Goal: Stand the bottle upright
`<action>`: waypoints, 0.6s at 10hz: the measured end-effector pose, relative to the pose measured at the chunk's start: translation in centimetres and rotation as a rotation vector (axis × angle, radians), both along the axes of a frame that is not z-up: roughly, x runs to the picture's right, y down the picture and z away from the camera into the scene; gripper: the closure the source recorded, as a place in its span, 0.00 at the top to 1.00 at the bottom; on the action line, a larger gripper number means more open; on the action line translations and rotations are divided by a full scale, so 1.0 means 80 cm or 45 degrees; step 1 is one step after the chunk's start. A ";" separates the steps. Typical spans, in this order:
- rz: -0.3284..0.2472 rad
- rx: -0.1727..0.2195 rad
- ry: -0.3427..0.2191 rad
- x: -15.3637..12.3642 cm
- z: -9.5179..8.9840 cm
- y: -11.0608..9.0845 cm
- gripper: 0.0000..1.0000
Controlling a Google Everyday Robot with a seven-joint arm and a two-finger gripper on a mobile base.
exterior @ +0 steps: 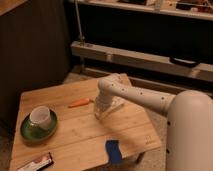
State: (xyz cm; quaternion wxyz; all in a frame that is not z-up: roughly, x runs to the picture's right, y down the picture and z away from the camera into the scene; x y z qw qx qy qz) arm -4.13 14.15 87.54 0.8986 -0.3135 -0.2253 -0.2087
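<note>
The bottle (117, 105) sits near the middle of the wooden table (75, 137), just right of the carrot. From the left I see a wrapped bar (35, 162), a white cup (40, 116) on a green plate (24, 133), the orange carrot (80, 103), then the gripper (102, 110) low against the bottle; whether it's clamped I cannot tell. A blue object (113, 150) lies nearer the front edge.

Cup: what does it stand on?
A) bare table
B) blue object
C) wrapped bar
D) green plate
D: the cup stands on the green plate at the left of the table, while the gripper is down near the middle, just right of the carrot.
</note>
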 end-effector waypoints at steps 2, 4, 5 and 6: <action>-0.011 -0.007 -0.004 -0.002 0.002 0.002 0.51; -0.024 -0.012 -0.007 -0.004 0.003 0.002 0.51; -0.033 -0.016 -0.007 -0.004 0.004 0.003 0.51; -0.039 -0.018 -0.009 -0.005 0.005 0.004 0.51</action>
